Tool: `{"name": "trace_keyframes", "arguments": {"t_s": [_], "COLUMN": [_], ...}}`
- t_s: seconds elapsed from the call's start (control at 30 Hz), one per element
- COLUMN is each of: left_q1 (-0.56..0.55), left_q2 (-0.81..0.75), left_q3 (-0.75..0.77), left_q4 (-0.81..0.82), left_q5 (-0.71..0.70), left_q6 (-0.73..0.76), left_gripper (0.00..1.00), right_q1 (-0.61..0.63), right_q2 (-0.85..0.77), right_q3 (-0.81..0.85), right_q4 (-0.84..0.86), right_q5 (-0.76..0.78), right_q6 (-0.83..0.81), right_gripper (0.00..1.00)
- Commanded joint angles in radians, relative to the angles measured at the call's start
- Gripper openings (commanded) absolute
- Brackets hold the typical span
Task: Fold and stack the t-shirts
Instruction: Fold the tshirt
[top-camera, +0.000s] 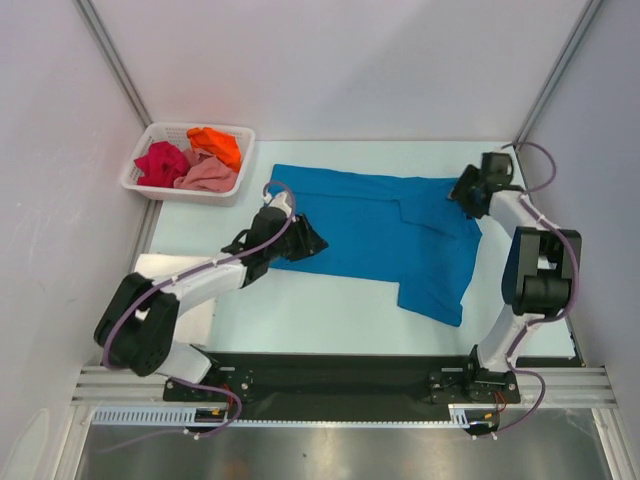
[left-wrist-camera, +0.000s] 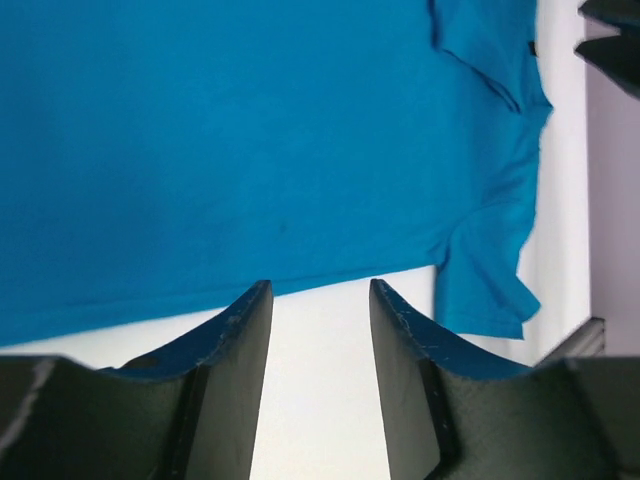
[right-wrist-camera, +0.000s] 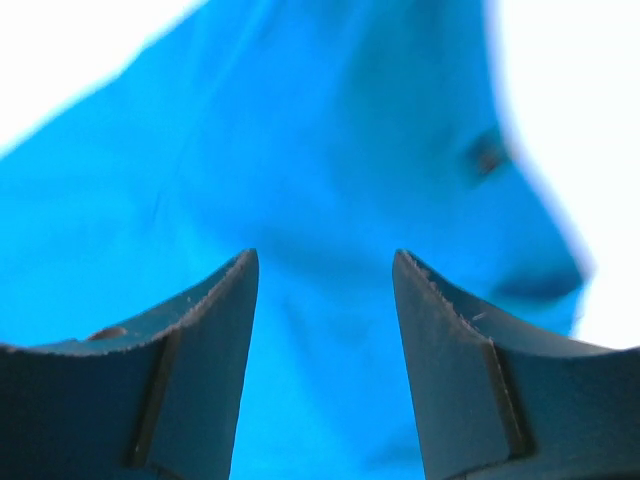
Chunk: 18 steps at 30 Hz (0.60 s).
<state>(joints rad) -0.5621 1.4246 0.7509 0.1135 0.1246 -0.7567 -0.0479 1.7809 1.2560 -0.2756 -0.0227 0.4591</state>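
Claw L (top-camera: 305, 240): jaws spread, nothing between them, bare worktop (left-wrist-camera: 320, 400) showing in the gap. Sits at hem end of blue t-shirt (top-camera: 370, 225), by its near edge.
Basket (top-camera: 180, 194), white slotted, rear-left corner, well apart from both claws. Holds crimson t-shirt (top-camera: 160, 162), orange t-shirt (top-camera: 217, 145) and pink t-shirt (top-camera: 208, 177), all bunched and unfolded.
Blue t-shirt: mid-worktop, laid flat, hem left, collar right, one sleeve trailing toward near side.
Claw R (top-camera: 466, 196): jaws spread, empty, over collar/shoulder end. Cloth below is blurred in wrist view.
Step (est.): first fold of blue tee made, far side and its sleeve over body.
To do well: both claws pinch same long edge, L at hem corner, R at shoulder. Lift low, move together, keep edge taut so mid-span doesn't sag. Lay edge-to-edge w/ sleeve tucked in before release.
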Motion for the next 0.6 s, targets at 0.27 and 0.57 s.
{"name": "trace_keyframes", "arguments": {"t_s": [0.27, 0.57], "left_q1": [-0.114, -0.15], "left_q2": [0.535, 0.919], "left_q3": [0.505, 0.859], "left_q4": [0.296, 0.433], "left_q5": [0.27, 0.175], "left_q6": [0.007, -0.113], "left_gripper": [0.52, 0.44], "right_q1": [-0.161, -0.248], "right_q2": [0.048, -0.058], "right_q3": [0.027, -0.22], "right_q4": [0.076, 0.229], "right_q5": [-0.246, -0.413], "right_q6": [0.001, 0.098], "right_gripper": [0.64, 0.52]}}
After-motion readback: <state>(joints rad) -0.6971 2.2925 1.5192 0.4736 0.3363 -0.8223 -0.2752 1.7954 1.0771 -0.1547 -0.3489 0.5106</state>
